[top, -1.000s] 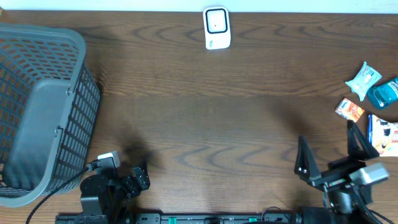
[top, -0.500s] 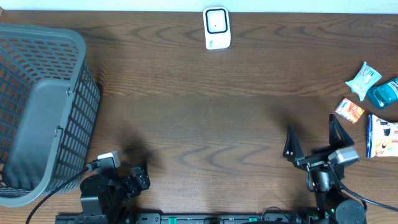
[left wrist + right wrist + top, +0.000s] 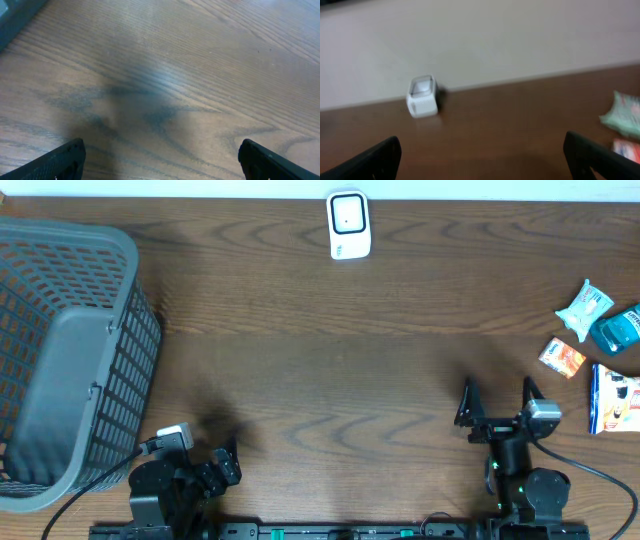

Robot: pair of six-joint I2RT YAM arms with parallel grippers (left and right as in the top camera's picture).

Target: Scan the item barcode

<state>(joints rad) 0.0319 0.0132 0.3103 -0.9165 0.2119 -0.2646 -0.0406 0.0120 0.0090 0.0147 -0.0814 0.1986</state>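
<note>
Basket (image 3: pixel 128 375) left; scanner (image 3: pixel 348 225) far edge; packets (image 3: pixel 584 308) right.

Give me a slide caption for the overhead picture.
Left gripper and right gripper open over a wooden table; grey basket left, white scanner at far edge, packets right.

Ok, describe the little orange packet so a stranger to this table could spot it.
Go to the right edge of the wooden table, where a few goods lie clustered. The orange packet lies farthest in toward the table's middle, nearer the robot than the pale green pouch and beside the teal container. It is the smallest there and the only orange one.
</note>
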